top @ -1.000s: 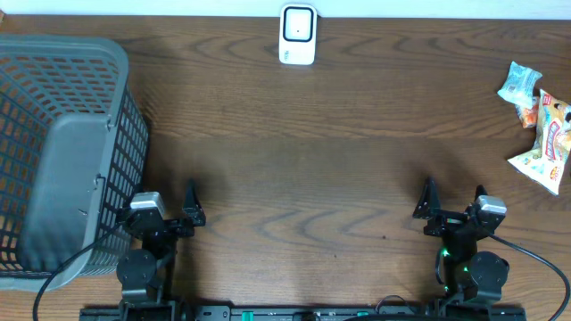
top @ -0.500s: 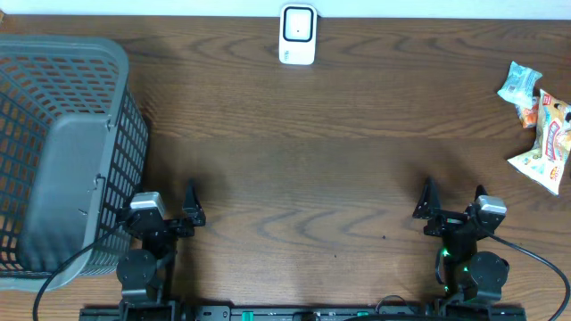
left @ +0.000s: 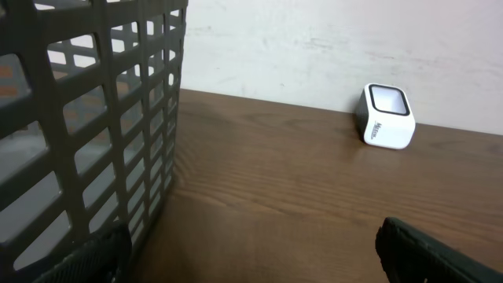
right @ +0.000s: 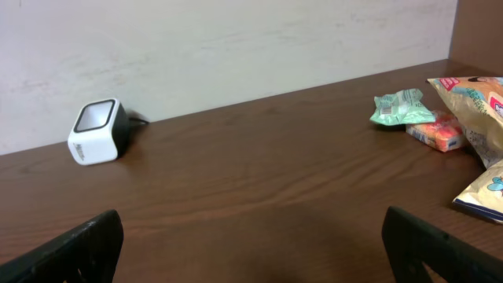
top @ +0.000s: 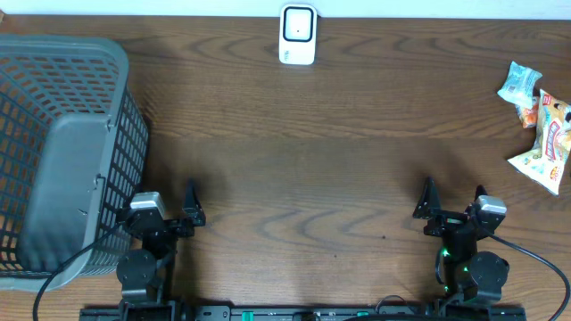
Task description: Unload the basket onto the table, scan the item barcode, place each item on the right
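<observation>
The white barcode scanner point(top: 297, 34) stands at the table's far edge, centre; it also shows in the left wrist view point(left: 386, 117) and the right wrist view point(right: 98, 131). Snack packets lie at the far right: a green packet point(top: 518, 82), a small orange bar point(top: 529, 112) and a large chip bag point(top: 546, 143). The right wrist view shows the green packet point(right: 402, 107) and orange bar point(right: 435, 132). My left gripper point(top: 166, 200) and right gripper point(top: 453, 198) rest near the front edge, both open, with nothing between their fingers and clear of the snack packets.
A tall grey plastic basket point(top: 134, 116) fills the left side, its slatted wall point(left: 86, 118) right beside my left gripper. The brown wooden table point(top: 303, 160) ends at a pale wall behind the scanner.
</observation>
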